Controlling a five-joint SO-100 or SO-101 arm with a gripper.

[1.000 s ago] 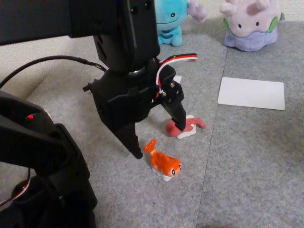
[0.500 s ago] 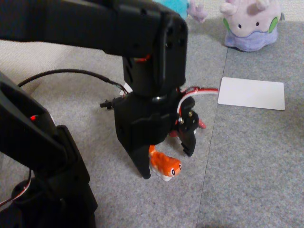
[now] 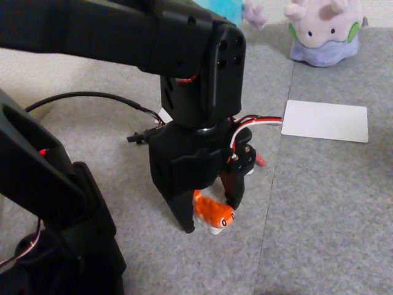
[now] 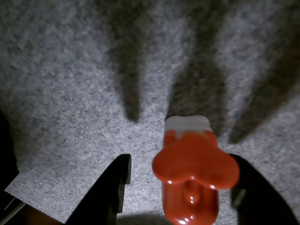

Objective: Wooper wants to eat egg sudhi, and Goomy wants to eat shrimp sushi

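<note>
The shrimp sushi (image 3: pixel 215 214), a bright orange toy with eyes on a white rice base, lies on the grey carpet. My gripper (image 3: pixel 210 215) is lowered over it and open, one black finger on each side. In the wrist view the shrimp sushi (image 4: pixel 192 171) sits between the fingers of the gripper (image 4: pixel 180 164), close against the right finger (image 4: pixel 248 187), with a gap to the left one. Goomy (image 3: pixel 322 31) sits at the back right. A blue edge of Wooper (image 3: pixel 222 8) shows behind the arm at the top. The egg sudhi is out of view.
A white card (image 3: pixel 325 121) lies on the carpet in front of Goomy. The tail of a pinkish-red sushi toy (image 3: pixel 261 161) pokes out behind the gripper. The arm's black base (image 3: pixel 55 233) and cable (image 3: pixel 92 96) fill the left side.
The gripper moved right and toward the camera from beside the pinkish-red toy, came down over the shrimp sushi, and its fingers have narrowed around it.
</note>
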